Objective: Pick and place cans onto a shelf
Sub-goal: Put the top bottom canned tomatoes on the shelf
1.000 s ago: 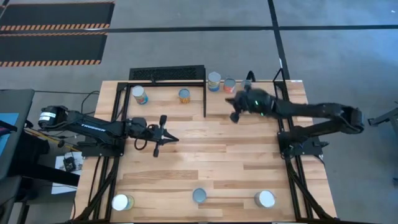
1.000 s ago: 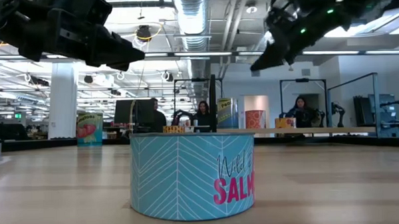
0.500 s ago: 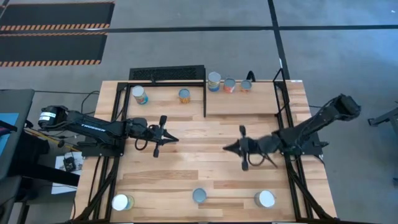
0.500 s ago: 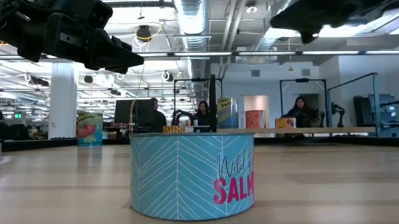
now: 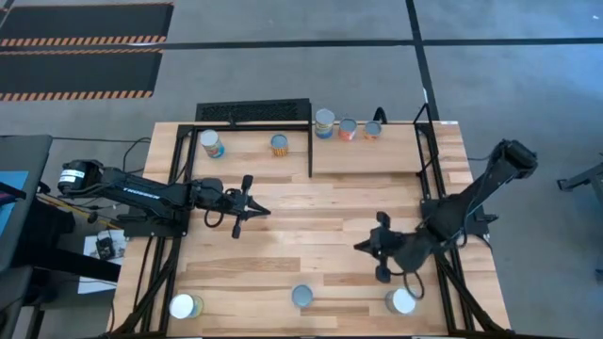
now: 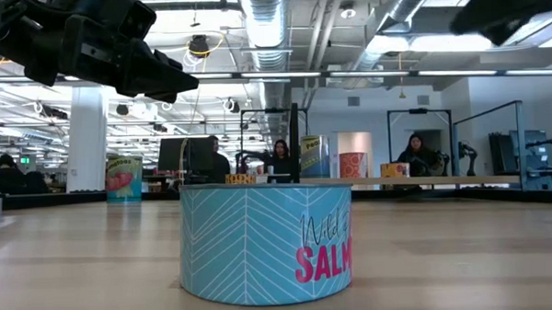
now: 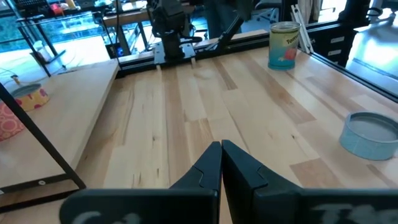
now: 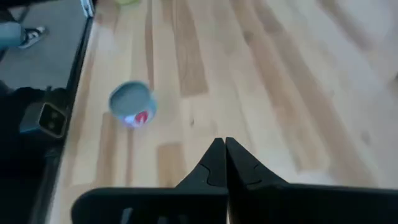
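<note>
Two cans [image 5: 212, 143] [image 5: 279, 145] stand on the table [image 5: 245, 160] at the far left, inside black bars. Three cans [image 5: 324, 122] [image 5: 348, 129] [image 5: 372, 129] stand along the far edge, right of the divider bar. Three more stand by the near edge: a white-topped one [image 5: 185, 306], a low teal salmon can [image 5: 301, 297] [image 6: 265, 243] [image 8: 132, 104], and one [image 5: 402, 301] at the right. My left gripper [image 5: 259, 209] [image 7: 221, 148] is shut and empty above the table's middle left. My right gripper [image 5: 358, 247] [image 8: 224, 144] is shut and empty, between the teal can and the right near can.
Black frame bars run along the table's left [image 5: 174, 217] and right [image 5: 435, 217] sides, and a divider bar [image 5: 311, 149] ends the shelf. A black mesh panel [image 5: 252, 111] lies behind the table's far left part. People sit in the room beyond the table [image 6: 281, 159].
My right gripper has swung from the cans at the far edge across the table toward the near edge. It now hovers near the teal can and the right near can. Its fingers stay together. No can has moved.
</note>
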